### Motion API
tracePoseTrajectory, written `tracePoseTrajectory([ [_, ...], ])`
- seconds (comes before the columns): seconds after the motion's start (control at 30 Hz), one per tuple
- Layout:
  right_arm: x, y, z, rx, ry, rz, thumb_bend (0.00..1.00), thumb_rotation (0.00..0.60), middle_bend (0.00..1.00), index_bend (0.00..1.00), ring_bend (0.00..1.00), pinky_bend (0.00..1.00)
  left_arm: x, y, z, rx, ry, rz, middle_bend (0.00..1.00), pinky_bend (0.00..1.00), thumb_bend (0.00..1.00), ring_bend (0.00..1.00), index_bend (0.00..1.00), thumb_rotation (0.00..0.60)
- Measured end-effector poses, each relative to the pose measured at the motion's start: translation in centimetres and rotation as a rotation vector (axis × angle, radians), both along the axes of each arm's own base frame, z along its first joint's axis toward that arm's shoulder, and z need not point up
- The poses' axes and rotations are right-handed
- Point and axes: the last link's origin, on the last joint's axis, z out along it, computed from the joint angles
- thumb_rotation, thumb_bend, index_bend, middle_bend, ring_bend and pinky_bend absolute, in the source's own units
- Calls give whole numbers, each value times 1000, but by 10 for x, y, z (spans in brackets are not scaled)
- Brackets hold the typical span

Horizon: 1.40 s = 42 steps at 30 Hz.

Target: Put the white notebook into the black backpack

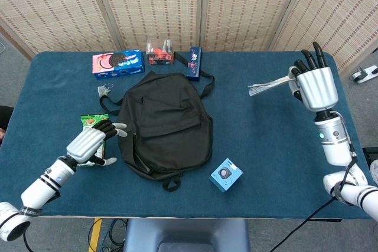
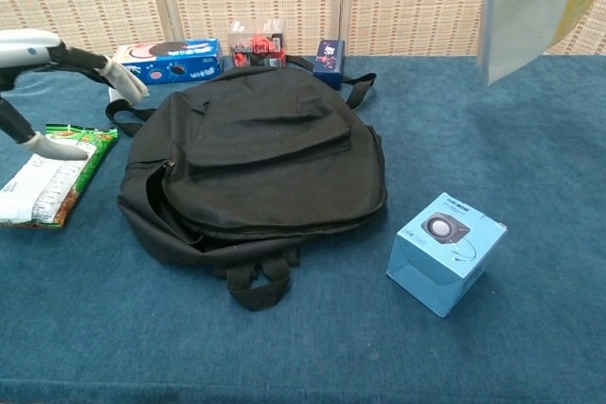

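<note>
Both hands we see raised above the table (image 1: 53,98). Our left hand (image 1: 90,143), fingers spread and holding nothing, hovers over the snack bag (image 2: 52,172), just beside the backpack (image 1: 165,123). Right of the backpack sits a blue box (image 1: 225,174). Our right hand (image 1: 316,85) pinches the notebook (image 2: 530,8), held in the air well apart from the backpack.

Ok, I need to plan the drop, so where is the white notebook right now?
In the head view the white notebook is held up off the table by the right hand, right of the black backpack; the chest view shows it top right.
</note>
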Motion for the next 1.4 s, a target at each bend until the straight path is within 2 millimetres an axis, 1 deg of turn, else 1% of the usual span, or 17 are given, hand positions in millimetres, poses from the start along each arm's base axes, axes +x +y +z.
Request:
tracePoseTrajectory([
  [0.17,-1,9,5,-12,3,0,586,600,430,640,174,30,15,5,-24,-23,38,-55,162,102,215,137,267,600],
  [0.37,-2,14,6,-12,2,-2,586,600,430,642,174,30,31,9,-51,-34,99,-129,151,102,215,134,229,600],
  [0.57,-3,16,7,-9,-13,-2,586,600,430,645,174,30,46,13,-73,-49,161,-183,139,102,214,134,204,600],
  [0.8,-5,18,5,-1,-24,3,586,600,430,645,174,30,47,13,-88,-79,257,-195,111,102,215,131,170,600],
  [1.0,-8,21,5,1,-31,7,586,600,431,652,174,30,46,13,-98,-105,316,-155,95,101,214,122,151,600],
  [1.3,-14,25,6,2,-40,1,586,600,433,656,176,30,51,18,-115,-129,288,-94,90,101,214,121,164,600],
  [1.4,-17,26,5,3,-45,-4,586,600,433,657,176,30,53,22,-119,-114,265,-80,90,101,213,122,198,600],
])
